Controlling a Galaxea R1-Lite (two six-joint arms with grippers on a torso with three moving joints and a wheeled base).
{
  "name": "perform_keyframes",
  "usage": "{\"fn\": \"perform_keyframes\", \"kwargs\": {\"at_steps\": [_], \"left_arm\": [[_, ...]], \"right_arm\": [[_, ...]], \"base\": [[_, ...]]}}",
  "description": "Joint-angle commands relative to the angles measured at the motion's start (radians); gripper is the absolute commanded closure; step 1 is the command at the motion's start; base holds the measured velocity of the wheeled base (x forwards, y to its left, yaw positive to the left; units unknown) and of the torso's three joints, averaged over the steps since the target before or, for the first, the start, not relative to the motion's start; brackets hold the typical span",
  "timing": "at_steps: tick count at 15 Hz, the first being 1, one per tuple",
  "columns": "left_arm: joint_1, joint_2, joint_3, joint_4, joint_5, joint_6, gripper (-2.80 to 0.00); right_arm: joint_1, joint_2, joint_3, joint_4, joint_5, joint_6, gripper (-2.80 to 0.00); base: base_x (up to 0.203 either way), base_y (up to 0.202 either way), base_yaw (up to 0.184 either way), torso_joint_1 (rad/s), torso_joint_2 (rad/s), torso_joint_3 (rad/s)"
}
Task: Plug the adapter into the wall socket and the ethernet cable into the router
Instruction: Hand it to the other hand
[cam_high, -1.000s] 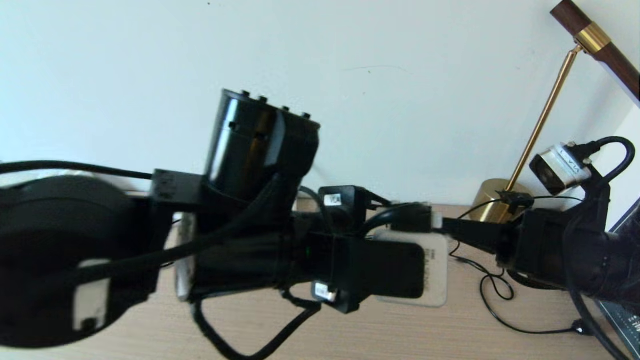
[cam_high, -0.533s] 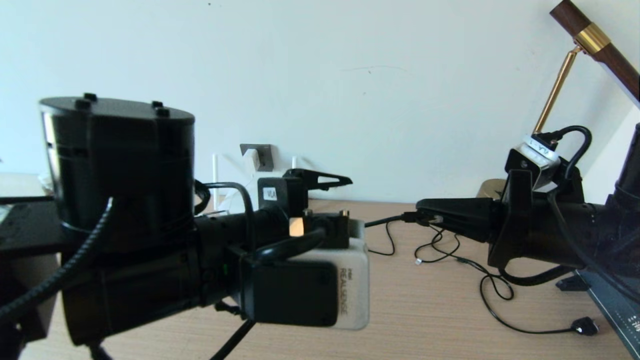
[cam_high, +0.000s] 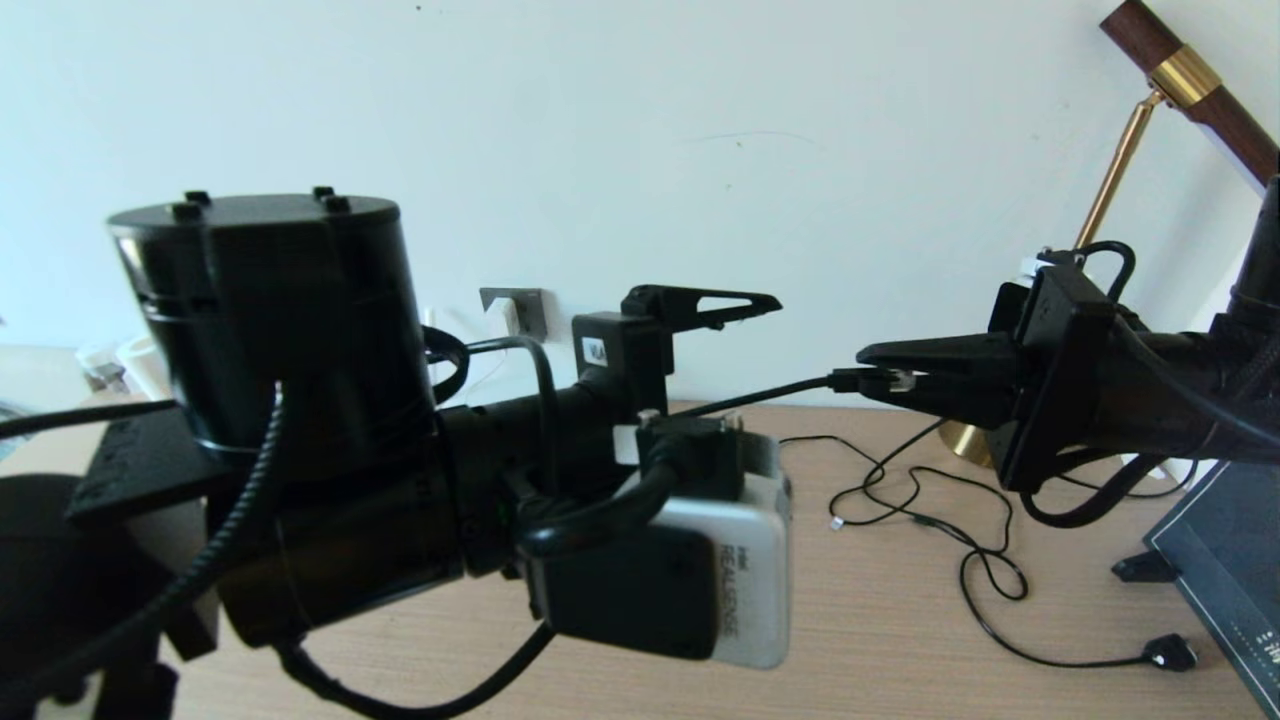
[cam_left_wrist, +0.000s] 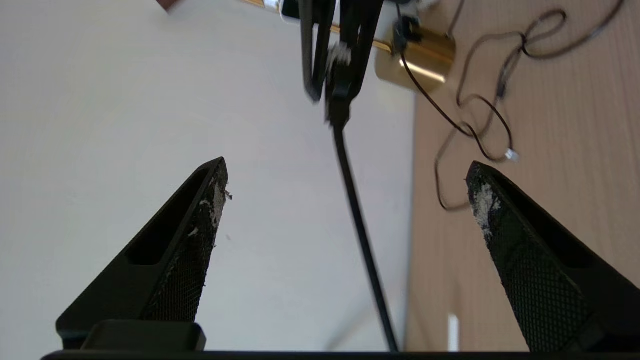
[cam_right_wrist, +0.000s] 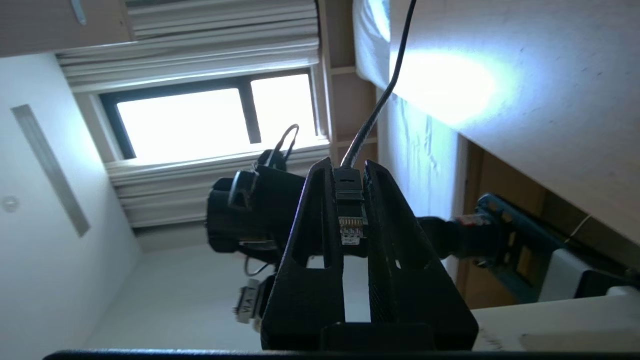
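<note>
My right gripper (cam_high: 872, 378) is shut on the ethernet cable's plug (cam_right_wrist: 349, 210), held above the table; the clear tip with gold contacts points back toward the wrist. The black ethernet cable (cam_high: 760, 397) runs left from it behind my left arm. It also passes between the open fingers of my left gripper (cam_left_wrist: 347, 167) without touching them. My left gripper (cam_high: 765, 303) hovers near the wall, level with the wall socket (cam_high: 527, 312). A white adapter (cam_high: 512, 318) sits in that dark grey plate. My left arm hides the router.
A brass lamp (cam_high: 1110, 170) stands at the back right, with its base (cam_left_wrist: 415, 55) near the wall. Thin black cords (cam_high: 960, 540) loop over the wooden table (cam_high: 900, 660), ending in a small black plug (cam_high: 1165, 652). A dark flat object (cam_high: 1220, 540) lies at the right edge.
My right gripper has risen with the ethernet plug. My left arm has swung round, and its gripper has moved up and to the left, uncovering the wall socket.
</note>
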Motion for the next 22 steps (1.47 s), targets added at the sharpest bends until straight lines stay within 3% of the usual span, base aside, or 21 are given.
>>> {"fn": "perform_keyframes", "kwargs": {"at_steps": [1, 3, 7, 14, 18, 22], "left_arm": [[-0.002, 0.034, 0.003, -0.033, -0.022, 0.021, -2.8], [-0.005, 0.065, 0.007, -0.094, -0.092, 0.04, -2.8], [-0.054, 0.098, 0.004, -0.179, -0.17, 0.043, -2.8], [-0.046, 0.148, 0.014, -0.277, -0.174, 0.021, -2.8], [-0.042, 0.177, 0.001, -0.408, -0.174, -0.019, -2.8], [-0.019, 0.176, 0.021, -0.411, -0.175, -0.02, -2.8]], "right_arm": [[-0.008, 0.012, -0.022, -0.003, 0.029, 0.049, 0.0], [-0.023, 0.017, -0.022, -0.003, 0.078, 0.06, 0.0], [-0.024, 0.031, -0.018, -0.002, 0.127, 0.085, 0.0], [-0.024, -0.049, 0.031, -0.002, 0.157, 0.085, 0.0], [-0.024, -0.068, 0.047, -0.01, 0.159, 0.119, 0.0], [-0.026, -0.096, 0.055, -0.008, 0.164, 0.119, 0.0]], "base": [[0.0, 0.0, 0.0, 0.0, 0.0, 0.0], [0.0, 0.0, 0.0, 0.0, 0.0, 0.0], [0.0, 0.0, 0.0, 0.0, 0.0, 0.0], [0.0, 0.0, 0.0, 0.0, 0.0, 0.0], [0.0, 0.0, 0.0, 0.0, 0.0, 0.0], [0.0, 0.0, 0.0, 0.0, 0.0, 0.0]]}}
